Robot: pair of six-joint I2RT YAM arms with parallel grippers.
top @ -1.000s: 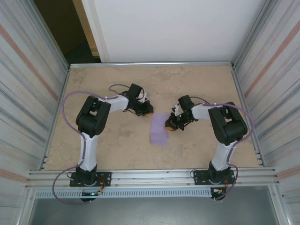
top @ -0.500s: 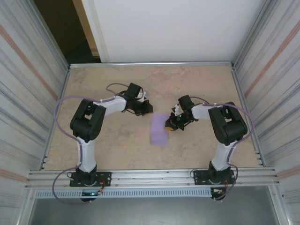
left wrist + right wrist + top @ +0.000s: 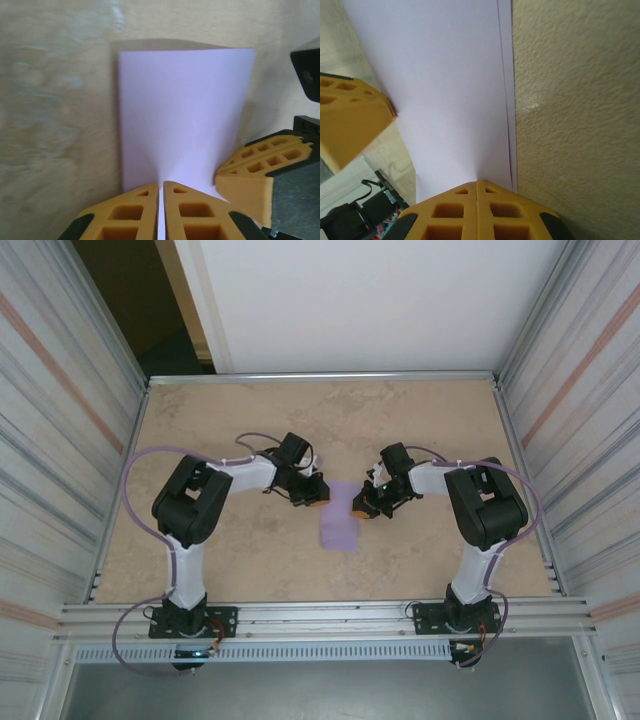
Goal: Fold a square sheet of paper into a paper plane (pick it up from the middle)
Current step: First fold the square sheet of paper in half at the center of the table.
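The square sheet of paper (image 3: 339, 518) is lavender and lies folded into a narrow rectangle at the middle of the table. My left gripper (image 3: 318, 492) is at its left edge, shut to a thin slit. In the left wrist view its tips (image 3: 161, 184) rest over the paper (image 3: 185, 110), which shows through the slit. My right gripper (image 3: 360, 508) is shut at the middle of the right edge. In the right wrist view its tips (image 3: 476, 181) sit on the paper (image 3: 445, 90), whose two layers show along the edge. Each wrist view catches the other gripper's orange finger (image 3: 250, 175) (image 3: 350, 120).
The tan tabletop (image 3: 230, 550) is bounded by metal rails and corrugated walls (image 3: 60, 440) on the left and right. A white panel (image 3: 360, 300) closes the back. Both arms' purple cables loop beside their elbows.
The left arm has swung its gripper nearer, from bare table onto the paper's left edge. The right arm and the paper have stayed put.
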